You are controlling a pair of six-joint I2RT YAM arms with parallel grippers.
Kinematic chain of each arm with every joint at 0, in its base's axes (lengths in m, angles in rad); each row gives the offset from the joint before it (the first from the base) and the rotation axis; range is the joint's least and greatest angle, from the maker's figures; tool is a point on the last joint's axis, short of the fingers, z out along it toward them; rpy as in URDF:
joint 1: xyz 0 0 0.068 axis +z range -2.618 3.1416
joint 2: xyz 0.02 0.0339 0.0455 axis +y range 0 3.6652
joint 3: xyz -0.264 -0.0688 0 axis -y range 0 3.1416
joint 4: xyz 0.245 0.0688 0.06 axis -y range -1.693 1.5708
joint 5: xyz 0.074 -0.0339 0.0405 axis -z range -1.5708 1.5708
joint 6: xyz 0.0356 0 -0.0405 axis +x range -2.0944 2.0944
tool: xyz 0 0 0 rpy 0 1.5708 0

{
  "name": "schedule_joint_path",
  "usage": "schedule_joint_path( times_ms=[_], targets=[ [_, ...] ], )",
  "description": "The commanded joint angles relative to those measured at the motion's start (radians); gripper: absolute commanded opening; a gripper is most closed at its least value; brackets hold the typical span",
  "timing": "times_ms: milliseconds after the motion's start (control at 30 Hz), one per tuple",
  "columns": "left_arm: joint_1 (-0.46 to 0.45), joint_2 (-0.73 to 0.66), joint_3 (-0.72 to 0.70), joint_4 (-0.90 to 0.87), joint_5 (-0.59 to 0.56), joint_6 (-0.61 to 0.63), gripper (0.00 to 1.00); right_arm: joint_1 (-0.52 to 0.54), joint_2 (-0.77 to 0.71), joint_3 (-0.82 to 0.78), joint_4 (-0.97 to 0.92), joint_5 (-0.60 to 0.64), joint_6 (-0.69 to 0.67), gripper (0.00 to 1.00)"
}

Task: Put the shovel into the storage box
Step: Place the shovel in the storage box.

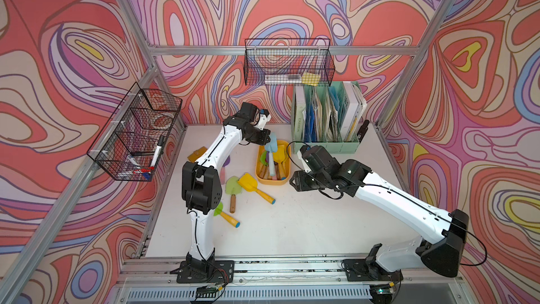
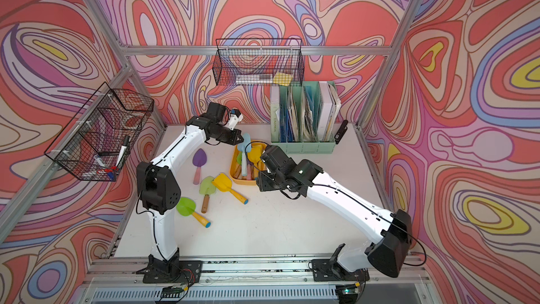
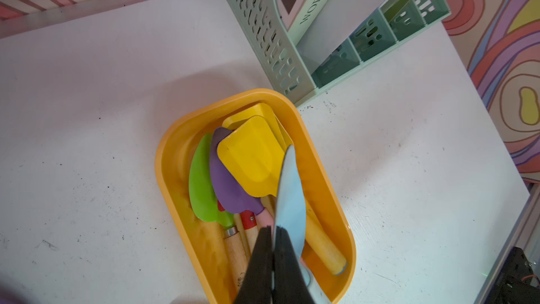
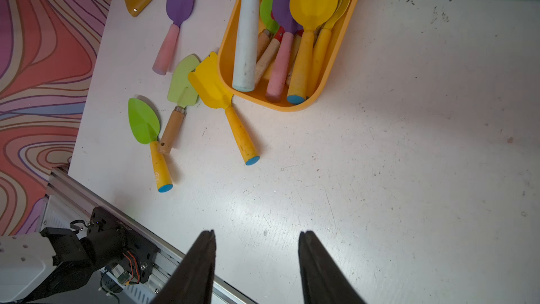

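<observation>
We see bright, even overhead light, soft shadows on the white table (image 1: 292, 223), wide-angle stretch in both top views, and slightly soft wrist views.

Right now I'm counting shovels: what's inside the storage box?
The box holds two stacked yellow shovels, a purple one and a green one; the left hand holds a blue shovel over them. The blade of a red-collared handle is covered.

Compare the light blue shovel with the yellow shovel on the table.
The light blue shovel is clamped in the left gripper over the orange plastic storage box; the yellow shovel lies free on the white table. Its handle is blue-tipped yellow; the other's pale blue. Both have straight handles.
</observation>
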Motion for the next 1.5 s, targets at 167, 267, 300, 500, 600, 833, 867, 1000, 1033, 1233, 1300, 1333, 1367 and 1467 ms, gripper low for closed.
schedule_joint_path(
  times_ms=[167, 267, 300, 500, 600, 833, 867, 1000, 1033, 1233, 1300, 1333, 1367, 1467],
  targets=[
    [0.027, 0.071, 0.006, 0.079, -0.014, -0.015, 0.0, -0.019, -0.013, -0.016, 0.016, -0.005, 0.019, 0.48],
    [0.03, 0.099, 0.028, 0.074, -0.006, -0.01, 0.0, -0.023, -0.009, -0.018, 0.014, -0.006, 0.022, 0.47],
    [0.03, 0.108, 0.033, 0.072, -0.004, -0.007, 0.0, -0.026, -0.007, -0.018, 0.013, -0.007, 0.022, 0.48],
    [0.031, 0.151, 0.041, 0.064, 0.007, 0.003, 0.0, -0.03, -0.004, -0.018, 0.01, -0.01, 0.026, 0.48],
    [0.03, 0.167, 0.037, 0.064, 0.011, 0.007, 0.0, -0.032, -0.004, -0.019, 0.009, -0.01, 0.03, 0.48],
    [0.031, 0.2, 0.037, 0.063, 0.028, 0.005, 0.0, -0.031, 0.004, -0.018, 0.011, -0.011, 0.029, 0.48],
    [0.031, 0.204, 0.039, 0.062, 0.03, 0.004, 0.0, -0.031, 0.004, -0.019, 0.011, -0.013, 0.028, 0.48],
    [0.03, 0.223, 0.043, 0.061, 0.037, 0.001, 0.0, -0.032, 0.005, -0.02, 0.01, -0.013, 0.029, 0.48],
    [0.03, 0.228, 0.045, 0.063, 0.038, -0.001, 0.0, -0.032, 0.005, -0.019, 0.011, -0.012, 0.028, 0.48],
    [0.03, 0.253, 0.055, 0.056, 0.048, -0.007, 0.0, -0.034, 0.005, -0.028, 0.014, -0.014, 0.027, 0.48],
    [0.03, 0.259, 0.058, 0.051, 0.05, -0.009, 0.0, -0.034, 0.003, -0.032, 0.016, -0.013, 0.027, 0.48],
    [0.03, 0.261, 0.059, 0.049, 0.048, -0.01, 0.0, -0.035, 0.003, -0.033, 0.017, -0.013, 0.027, 0.48],
    [0.03, 0.263, 0.06, 0.048, 0.048, -0.012, 0.0, -0.034, 0.002, -0.034, 0.018, -0.013, 0.027, 0.48],
    [0.03, 0.269, 0.065, 0.039, 0.044, -0.015, 0.07, -0.036, 0.0, -0.037, 0.019, -0.012, 0.027, 0.48]
  ],
)
